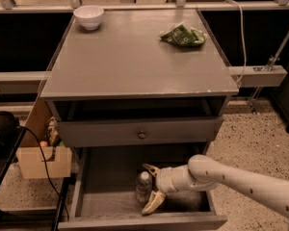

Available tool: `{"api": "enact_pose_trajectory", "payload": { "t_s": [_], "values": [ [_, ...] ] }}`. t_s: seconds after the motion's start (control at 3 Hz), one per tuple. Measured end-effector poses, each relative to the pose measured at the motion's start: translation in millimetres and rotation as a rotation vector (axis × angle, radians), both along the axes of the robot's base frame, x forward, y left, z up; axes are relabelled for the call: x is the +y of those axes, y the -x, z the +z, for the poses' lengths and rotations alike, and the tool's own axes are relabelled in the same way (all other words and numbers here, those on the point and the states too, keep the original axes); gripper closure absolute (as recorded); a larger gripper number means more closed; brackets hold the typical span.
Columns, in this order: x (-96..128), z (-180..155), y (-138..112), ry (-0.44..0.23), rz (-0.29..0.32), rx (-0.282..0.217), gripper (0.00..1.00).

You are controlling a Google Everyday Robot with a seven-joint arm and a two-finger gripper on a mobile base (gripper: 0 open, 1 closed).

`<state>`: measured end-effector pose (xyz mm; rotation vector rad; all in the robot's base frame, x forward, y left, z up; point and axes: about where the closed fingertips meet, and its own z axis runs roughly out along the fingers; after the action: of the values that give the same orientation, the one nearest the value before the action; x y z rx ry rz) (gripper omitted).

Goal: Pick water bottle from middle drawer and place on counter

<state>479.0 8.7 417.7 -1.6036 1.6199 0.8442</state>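
Note:
The water bottle point(143, 186) stands upright on the floor of the open middle drawer point(106, 198), a clear bottle with a white cap. My gripper point(151, 187) reaches in from the right on a white arm, its two cream fingers point(153, 202) spread open on either side of the bottle, one behind it and one in front. The bottle sits between them, not lifted. The counter point(135, 57) is the grey cabinet top above.
A white bowl point(88, 16) sits at the counter's back left and a green crumpled bag point(182, 35) at its back right. A drawer front with a round knob point(141, 134) overhangs the open drawer. A cardboard box point(42, 159) and cables stand left of the cabinet.

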Motion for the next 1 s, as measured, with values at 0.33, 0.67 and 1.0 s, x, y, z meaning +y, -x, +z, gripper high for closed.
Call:
{"api": "enact_pose_trajectory", "payload": {
  "t_s": [0.33, 0.67, 1.0],
  "values": [
    [-1.9, -0.8, -0.9, 0.002, -0.044, -0.005, 0.00],
    [-2.4, -1.6, -1.0, 0.004, -0.075, -0.008, 0.00],
    [3.5, -0.7, -5.6, -0.003, -0.108, -0.013, 0.00]
  ]
}}
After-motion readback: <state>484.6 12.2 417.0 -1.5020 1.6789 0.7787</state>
